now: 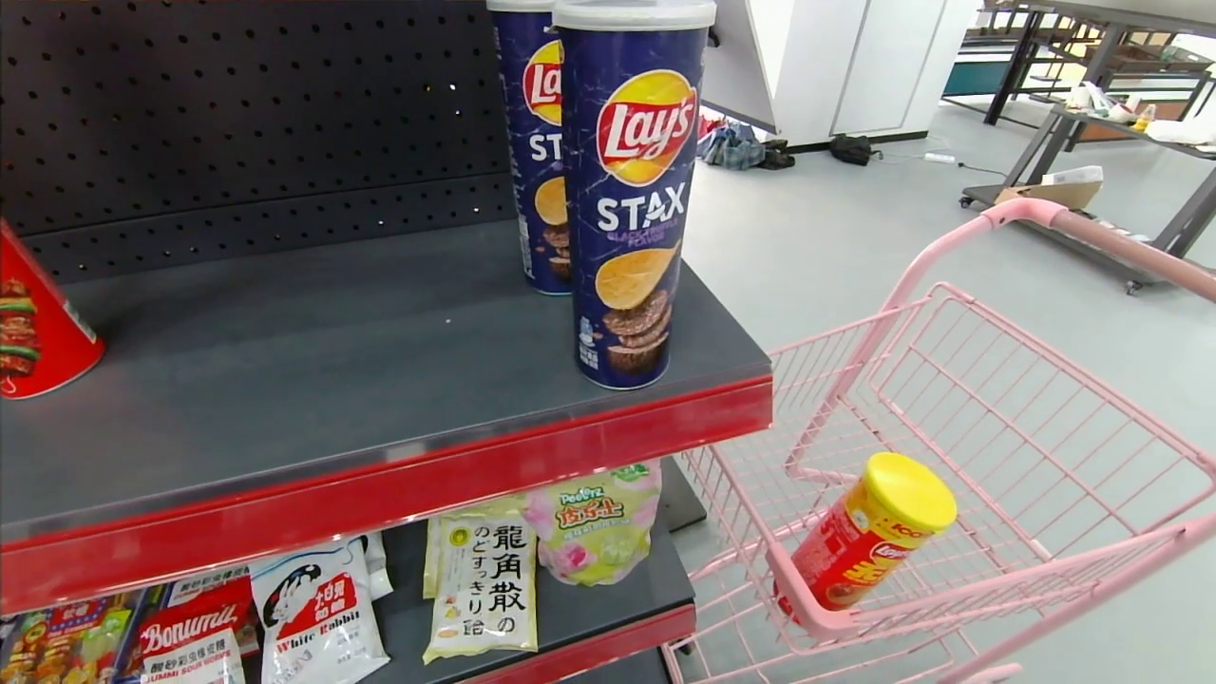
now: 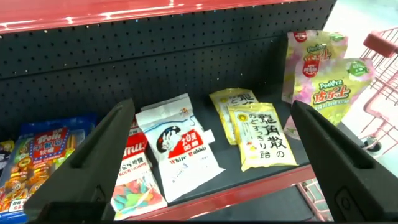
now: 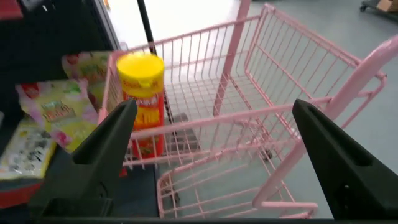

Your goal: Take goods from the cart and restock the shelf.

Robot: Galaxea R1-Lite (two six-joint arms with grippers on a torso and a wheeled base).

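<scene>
Red can [image 1: 860,541] leans in the cart [image 1: 1035,214]; left jaws and right jaws both wide open, empty.
Set the right jaws across the can's middle, below the yellow lid [image 1: 910,491], clear of the cart's wires.

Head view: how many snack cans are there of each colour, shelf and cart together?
Blue cans, upper shelf: 2
Red can with yellow lid, in the cart: 1
Red can at left edge, same shelf, partly cut off: 1
Total: 4

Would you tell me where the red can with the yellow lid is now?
The red can leans in the pink cart, at the head view's lower right, in the corner nearest the shelf.
</scene>
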